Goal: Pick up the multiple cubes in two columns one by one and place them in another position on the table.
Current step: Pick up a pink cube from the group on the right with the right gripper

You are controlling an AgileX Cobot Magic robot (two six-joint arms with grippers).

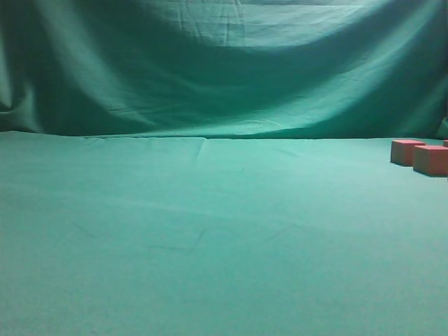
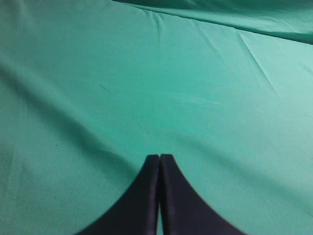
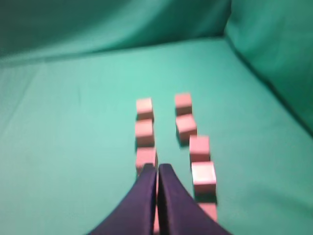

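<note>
Several salmon-pink cubes lie in two columns on the teal table (image 3: pixel 73 147) in the right wrist view. The left column starts at a far cube (image 3: pixel 144 107), the right column at another (image 3: pixel 183 103), and a paler cube (image 3: pixel 203 177) lies nearer. My right gripper (image 3: pixel 158 167) hangs shut above the near end of the left column, holding nothing and partly hiding a cube beneath it. In the exterior view two cubes (image 1: pixel 407 151) (image 1: pixel 430 159) show at the far right edge, and neither arm appears. My left gripper (image 2: pixel 160 156) is shut over bare cloth.
A wrinkled green cloth backdrop (image 1: pixel 224 70) rises behind the table (image 1: pixel 210 231). In the right wrist view draped cloth (image 3: pixel 274 54) also climbs close to the right of the cube columns. Wide bare table lies left of the cubes.
</note>
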